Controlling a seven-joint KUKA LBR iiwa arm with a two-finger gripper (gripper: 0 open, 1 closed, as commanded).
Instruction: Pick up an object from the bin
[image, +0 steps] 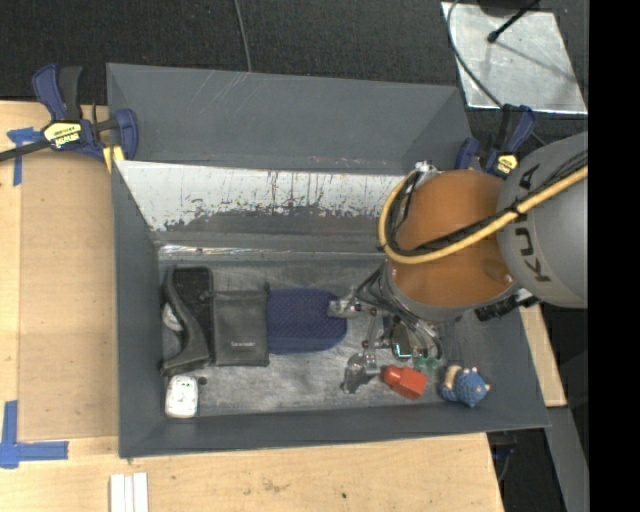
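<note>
Camera view: red block (405, 381) lengthwise left-right

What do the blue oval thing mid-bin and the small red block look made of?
Blue oval thing: probably woven fabric or mesh, matte, with a faint grid texture. Red block: likely hard plastic, smooth with a slight sheen, though I can't be sure.

Orange wrist cover (440, 225); yellow cable (500, 228); grey arm (560, 255) lettered KUKA
</note>
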